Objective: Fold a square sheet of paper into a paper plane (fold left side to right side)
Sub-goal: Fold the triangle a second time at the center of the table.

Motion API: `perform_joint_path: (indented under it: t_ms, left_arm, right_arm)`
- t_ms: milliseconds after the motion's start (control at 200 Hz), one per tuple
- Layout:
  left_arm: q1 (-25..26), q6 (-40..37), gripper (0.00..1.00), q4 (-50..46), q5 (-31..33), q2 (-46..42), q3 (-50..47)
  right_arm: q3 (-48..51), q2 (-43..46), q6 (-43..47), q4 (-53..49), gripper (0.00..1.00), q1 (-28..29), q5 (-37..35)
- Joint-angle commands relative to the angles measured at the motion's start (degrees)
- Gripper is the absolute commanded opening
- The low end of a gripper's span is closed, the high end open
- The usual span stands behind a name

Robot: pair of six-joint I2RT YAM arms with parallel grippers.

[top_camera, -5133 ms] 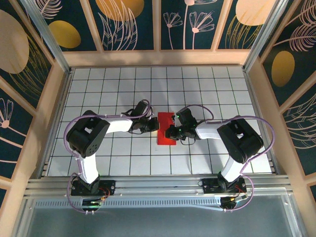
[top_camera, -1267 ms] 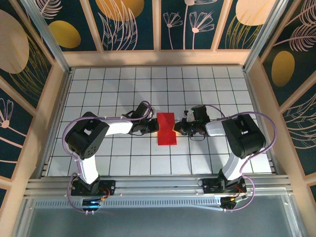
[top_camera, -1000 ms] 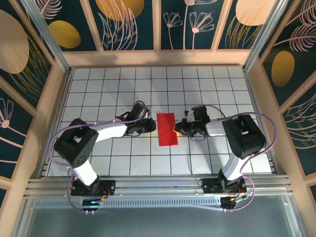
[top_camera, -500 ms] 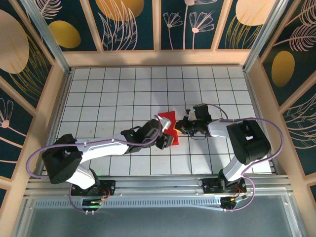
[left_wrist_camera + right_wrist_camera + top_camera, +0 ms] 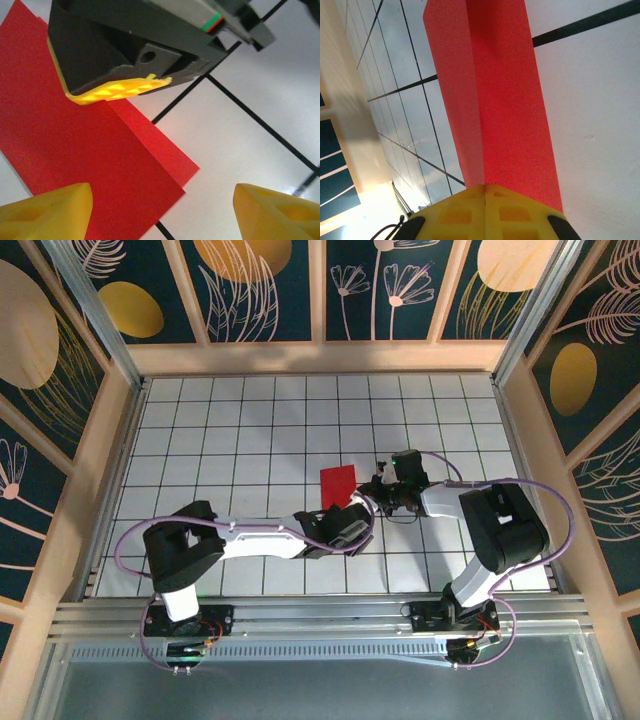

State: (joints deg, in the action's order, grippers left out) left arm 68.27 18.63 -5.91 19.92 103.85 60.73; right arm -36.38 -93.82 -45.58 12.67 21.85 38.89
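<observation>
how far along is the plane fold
Half-fold looks done: the red sheet lies as a doubled strip. In hand: the shut right pincer sits on one edge, the open left pincer hovers by a corner. Left: every nose and wing fold.

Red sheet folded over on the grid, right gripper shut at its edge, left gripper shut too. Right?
No, the left gripper is open: the left wrist view shows its yellow fingertips wide apart by the red sheet. The sheet is folded over and the right gripper is shut at its edge.
</observation>
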Motion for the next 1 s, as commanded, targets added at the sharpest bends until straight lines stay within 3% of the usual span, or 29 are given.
perform_joint_path:
  t_ms: [0, 165, 380, 455, 505, 726, 876, 996]
  left_arm:
    - [0.25, -0.53, 0.72, -3.69, 4.74, 2.16, 2.61]
    - [0.26, 0.17, 0.51, -4.6, 5.47, 2.86, 3.7]
    - [0.23, 0.89, 0.1, -4.09, 5.53, 1.62, 3.17]
    - [0.25, 1.56, 0.0, -4.36, 6.13, 1.57, 3.08]
    - [0.22, 1.96, 0.0, -4.3, 6.11, 1.44, 2.84]
    - [0.11, 3.94, 0.0, -2.81, 3.41, -0.57, 1.92]
    - [-1.74, 6.1, 0.0, -1.23, -2.7, -1.88, 1.11]
    - [-4.96, 8.59, 0.0, 1.64, -9.64, -3.45, -0.71]
  right_arm:
    - [-0.21, 0.98, -0.56, 0.69, 0.0, -0.08, -0.22]
    - [-0.01, 0.85, -0.42, 0.71, 0.0, -0.13, -0.48]
    - [-1.82, 0.69, 1.8, -2.49, 0.0, -0.12, -1.99]
    - [-3.19, 0.68, 2.96, -4.1, 0.0, -0.27, -2.63]
    - [-4.34, 0.68, 3.8, -5.36, 0.01, -0.35, -2.98]
    - [-8.65, 3.17, 7.67, -9.74, 0.23, -3.03, -5.19]
    - [-7.84, 8.07, 9.86, -12.21, 0.35, -6.44, -7.39]
    - [-5.05, 13.2, 12.27, -14.88, 0.38, -8.94, -9.18]
